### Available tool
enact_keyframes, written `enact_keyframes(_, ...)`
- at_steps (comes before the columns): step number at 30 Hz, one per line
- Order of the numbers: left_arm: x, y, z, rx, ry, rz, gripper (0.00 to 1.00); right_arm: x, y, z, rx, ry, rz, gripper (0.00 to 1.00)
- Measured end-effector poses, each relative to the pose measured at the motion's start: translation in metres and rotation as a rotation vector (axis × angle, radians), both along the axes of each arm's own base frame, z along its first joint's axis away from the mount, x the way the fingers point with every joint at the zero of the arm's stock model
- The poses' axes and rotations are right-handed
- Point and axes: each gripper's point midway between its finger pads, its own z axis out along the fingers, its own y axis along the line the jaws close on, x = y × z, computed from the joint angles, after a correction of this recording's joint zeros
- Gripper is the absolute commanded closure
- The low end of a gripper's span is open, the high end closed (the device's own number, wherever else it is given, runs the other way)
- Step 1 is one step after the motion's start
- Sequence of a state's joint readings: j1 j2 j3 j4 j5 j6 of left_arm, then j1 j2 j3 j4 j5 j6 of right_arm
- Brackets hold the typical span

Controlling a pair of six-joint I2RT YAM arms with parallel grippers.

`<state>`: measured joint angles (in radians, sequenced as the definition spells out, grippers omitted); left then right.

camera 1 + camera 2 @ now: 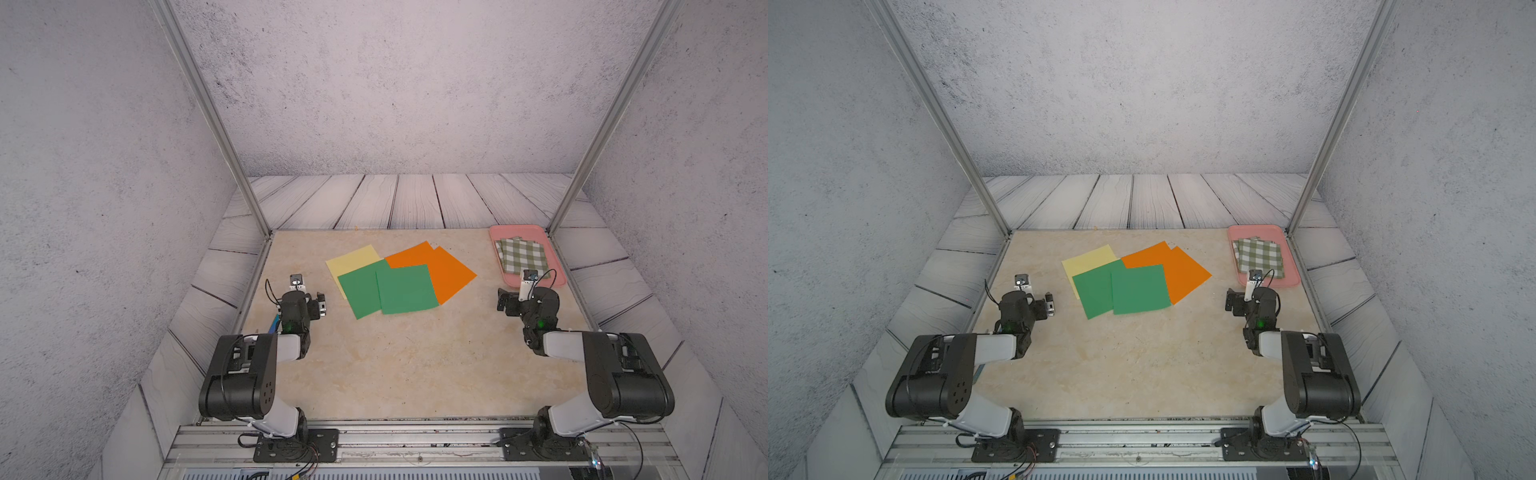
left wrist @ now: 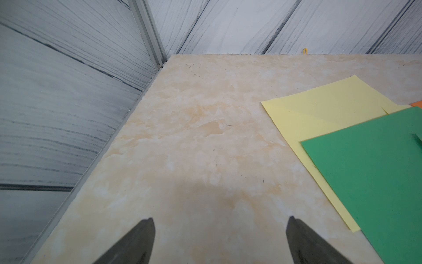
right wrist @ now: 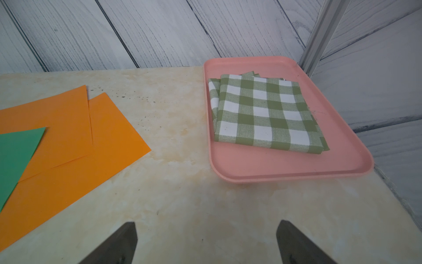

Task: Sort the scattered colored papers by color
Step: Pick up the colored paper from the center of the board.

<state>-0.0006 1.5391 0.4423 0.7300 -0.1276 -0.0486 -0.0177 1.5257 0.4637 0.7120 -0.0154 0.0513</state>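
Note:
The colored papers lie overlapped at mid-table in both top views. A pale yellow sheet [image 1: 352,261] is at the far left, partly under a green sheet [image 1: 359,293]. A second green sheet [image 1: 407,289] lies over that one and over the orange sheets [image 1: 409,254] [image 1: 451,274]. My left gripper [image 1: 321,303] stands open left of the pile, apart from it. My right gripper [image 1: 503,301] stands open right of the pile. In the left wrist view my open gripper [image 2: 220,219] holds nothing, beside yellow [image 2: 319,109] and green [image 2: 376,171]. In the right wrist view my gripper [image 3: 207,222] is open over bare table.
A pink tray [image 1: 557,272] holding a folded green-and-white checked cloth [image 1: 521,255] sits at the back right corner, just behind the right arm. Metal frame posts [image 1: 253,199] stand at both back corners. Slanted panel walls ring the table.

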Motion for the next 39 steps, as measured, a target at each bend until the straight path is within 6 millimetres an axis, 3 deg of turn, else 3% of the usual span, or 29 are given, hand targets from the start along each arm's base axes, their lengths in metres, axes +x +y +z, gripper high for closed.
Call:
enact_keyframes(6,-0.001,-0.005,0.005,0.026,0.002,0.005,0.04,0.004,-0.004,-0.002,-0.005,0.065,-0.022,0.01)
enact_keyframes(8,0.002,-0.006,0.011,0.033,0.025,0.007,0.05,0.014,-0.006,0.009,-0.007,0.084,-0.031,0.01)
enact_keyframes(10,0.01,-0.006,0.031,0.037,0.035,0.013,0.07,0.023,-0.007,0.027,-0.002,0.08,-0.043,0.01)
enact_keyframes(13,0.023,-0.006,0.087,0.029,-0.035,0.015,0.07,0.028,-0.006,0.06,0.012,0.073,-0.056,0.01)
enact_keyframes(16,0.025,-0.007,0.14,0.011,-0.11,0.017,0.07,0.032,0.0,0.098,0.013,0.071,-0.061,0.01)
enact_keyframes(20,0.026,-0.015,0.189,-0.052,-0.125,-0.003,0.11,0.038,0.027,0.155,-0.004,0.083,-0.02,0.01)
enact_keyframes(22,0.026,-0.022,0.203,-0.107,-0.11,-0.029,0.15,0.04,0.042,0.189,-0.003,0.081,0.009,0.01)
enact_keyframes(24,0.024,-0.034,0.211,-0.173,-0.084,-0.073,0.11,0.045,0.059,0.222,0.016,0.067,0.05,0.01)
enact_keyframes(27,0.025,-0.053,0.203,-0.282,-0.013,-0.139,0.1,0.049,0.086,0.247,0.054,0.082,0.118,0.03)
enact_keyframes(29,0.028,-0.068,0.186,-0.367,0.07,-0.176,0.1,0.052,0.107,0.247,0.088,0.135,0.166,0.11)
enact_keyframes(32,0.03,-0.085,0.152,-0.475,0.201,-0.208,0.1,0.057,0.144,0.22,0.123,0.264,0.251,0.18)
enact_keyframes(35,0.025,-0.1,0.124,-0.551,0.315,-0.223,0.09,0.056,0.188,0.172,0.142,0.445,0.348,0.18)
enact_keyframes(39,0.028,-0.12,0.117,-0.592,0.386,-0.256,0.1,0.041,0.227,0.103,0.165,0.677,0.434,0.25)
